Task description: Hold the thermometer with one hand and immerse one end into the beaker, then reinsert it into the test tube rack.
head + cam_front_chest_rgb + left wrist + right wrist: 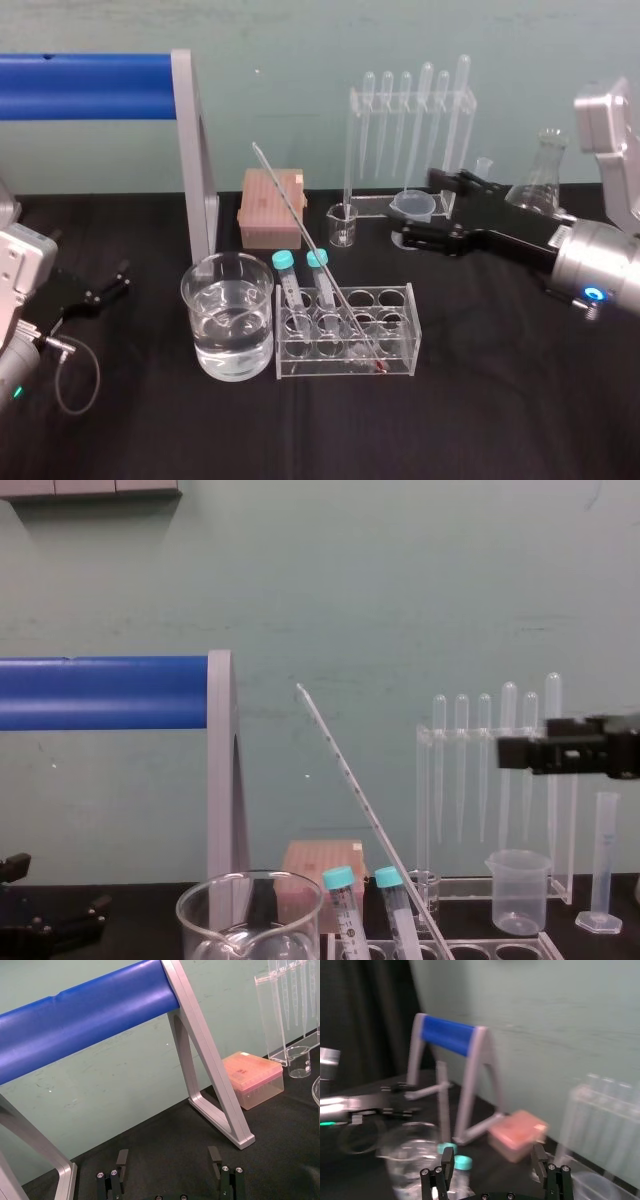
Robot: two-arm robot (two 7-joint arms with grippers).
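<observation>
**Brittle glass rod calls for a soft, mid-shaft pinch**

The thermometer (305, 235) leans in the test tube rack (398, 345), its lower end in a hole and its top slanting up and back. The beaker (192, 320) stands just beside the rack. The rod is likely light, stiff, slippery and easily snapped. It is best pinched gently on the bare shaft above the capped tubes (300, 285) and drawn out along its slant. The right gripper (413, 207) hovers behind the rack, fingers spread and empty. The left gripper (120, 278) sits parked at the table's left, also spread.

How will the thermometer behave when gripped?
The thermometer is a thin clear rod: probably stiff, slippery, fragile. It leans in the test tube rack, so may pivot or snag when lifted. The right gripper hovers open behind the rack.
</observation>
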